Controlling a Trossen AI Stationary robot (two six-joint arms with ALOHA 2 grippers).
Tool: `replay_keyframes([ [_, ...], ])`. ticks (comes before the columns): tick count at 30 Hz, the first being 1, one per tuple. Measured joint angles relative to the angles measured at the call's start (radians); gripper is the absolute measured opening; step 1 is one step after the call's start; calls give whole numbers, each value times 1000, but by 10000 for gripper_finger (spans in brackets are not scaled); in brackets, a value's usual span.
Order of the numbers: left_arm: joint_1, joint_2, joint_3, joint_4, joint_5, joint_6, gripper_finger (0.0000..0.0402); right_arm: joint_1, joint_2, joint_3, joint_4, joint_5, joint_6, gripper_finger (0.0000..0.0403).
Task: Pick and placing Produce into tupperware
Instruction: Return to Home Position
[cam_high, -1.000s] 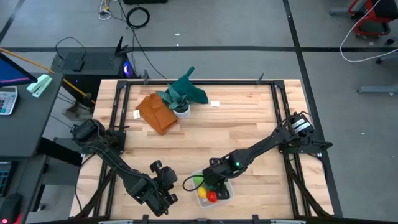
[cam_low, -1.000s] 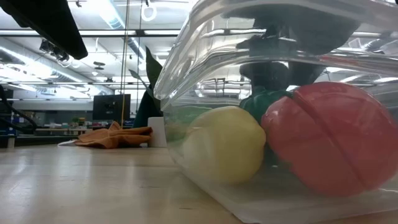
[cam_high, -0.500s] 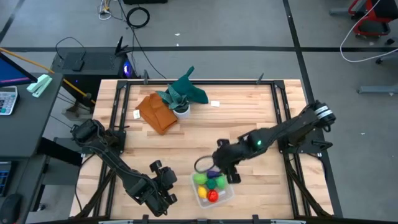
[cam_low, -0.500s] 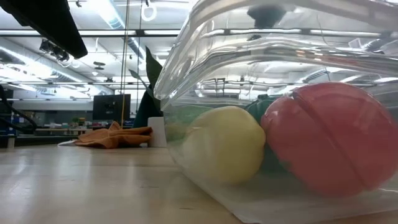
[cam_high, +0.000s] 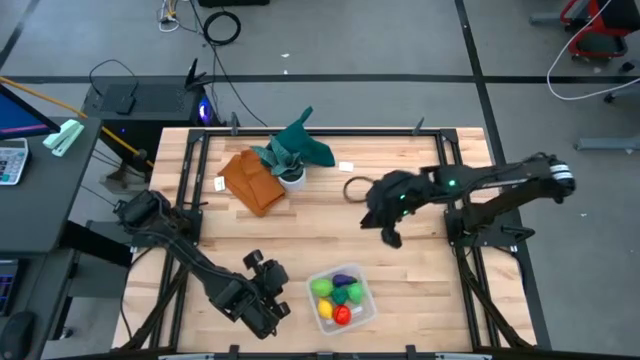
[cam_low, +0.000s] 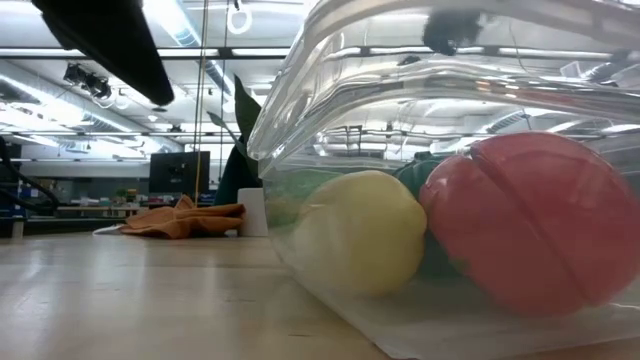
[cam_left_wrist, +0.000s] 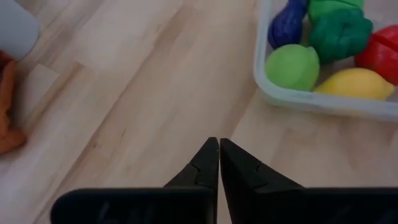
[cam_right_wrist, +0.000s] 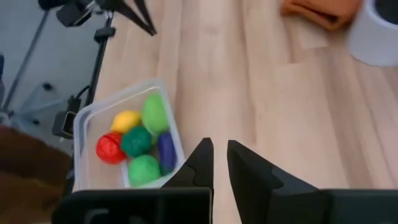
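Observation:
The clear tupperware (cam_high: 362, 303) stands near the table's front edge, right of centre. All the produce lies in it: a yellow piece (cam_high: 326, 309), a red one (cam_high: 342, 316), two light green ones (cam_high: 321, 288), a dark green one (cam_high: 348, 295) and a purple one (cam_high: 346, 280). The low view sees the yellow (cam_low: 365, 230) and red (cam_low: 530, 220) pieces through the wall. My right gripper (cam_high: 390, 237) hangs shut and empty over the table's middle, well clear of the container. My left gripper (cam_left_wrist: 219, 142) is shut and empty, just left of the container.
A white pot with teal leaves (cam_high: 292, 178) and an orange-brown cloth (cam_high: 252, 180) sit at the far left. A small white tag (cam_high: 346, 167) lies near the far edge. Bare wood lies between these and the container. Dark frame rails (cam_high: 455, 180) run along the table's sides.
My right gripper has risen from over the tupperware and swung toward the table's far right, ending above the middle. The purple piece, hidden beneath it before, now shows lying in the container. My left arm has shifted slightly toward the container.

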Motion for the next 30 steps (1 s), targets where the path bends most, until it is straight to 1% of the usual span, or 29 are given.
replay_keyframes([
  [4,19,0,0,0,0,0,12,-63,-141,-137,59,-4,18,3],
  [7,33,0,0,0,0,0,9,-106,-260,-243,141,-3,68,4],
  [13,61,0,0,0,0,-1,18,-156,-490,-413,275,-3,168,1],
  [16,80,0,0,2,0,12,23,-160,-592,-455,280,1,186,1],
  [18,93,0,0,6,0,41,23,-160,-653,-472,273,23,196,0],
  [24,140,0,0,22,1,121,11,-160,-815,-508,216,82,208,0],
  [30,189,0,0,93,43,224,14,-160,-963,-567,188,108,258,0],
])
